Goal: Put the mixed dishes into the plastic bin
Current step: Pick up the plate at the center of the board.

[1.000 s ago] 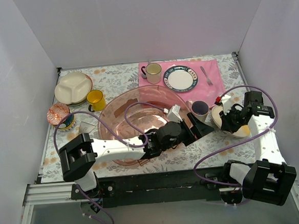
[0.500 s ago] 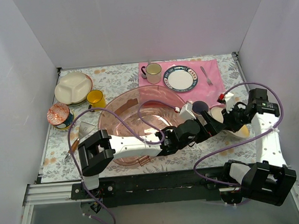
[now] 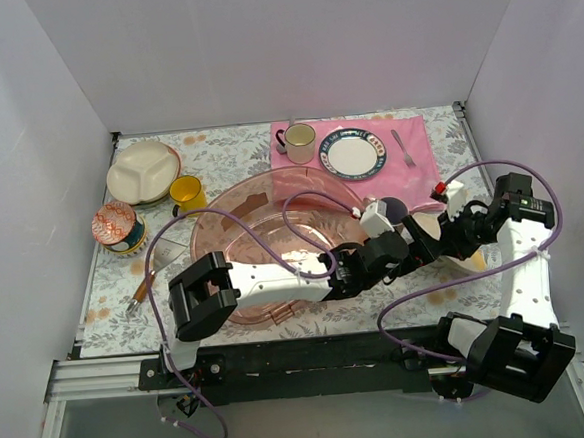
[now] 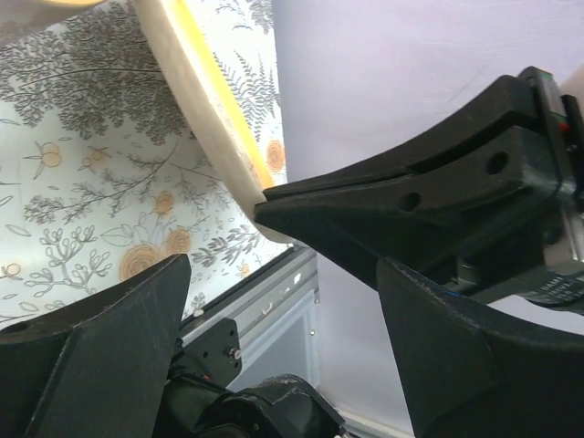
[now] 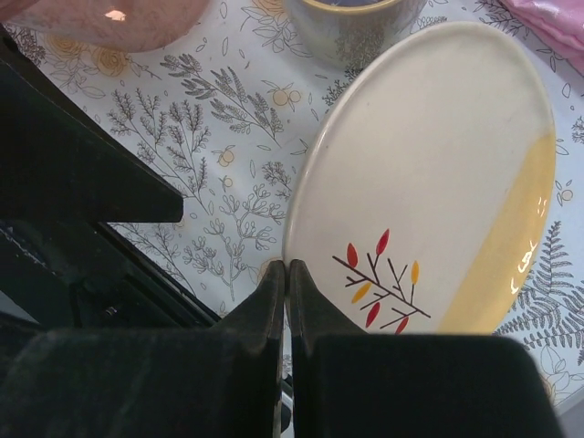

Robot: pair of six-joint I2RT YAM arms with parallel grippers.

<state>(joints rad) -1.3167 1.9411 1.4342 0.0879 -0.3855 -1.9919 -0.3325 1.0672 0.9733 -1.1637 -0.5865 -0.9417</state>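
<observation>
R gripper [image 5: 287,274] is pinching shut on rim of cream floral plate [image 5: 429,173], holding it tilted. L gripper [image 4: 283,269] is gaping wide beside that rim, w/ nothing in it. Just beyond both is sitting grey mug [image 3: 392,210]; plastic bin [image 3: 259,181] is lying to their left under L arm. Floral tablecloth [image 3: 227,153] is covering the table, white walls [image 3: 260,51] around.

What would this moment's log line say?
right gripper: shut on cream floral plate rim | left gripper: open, beside plate | plastic bin: plate outside
</observation>
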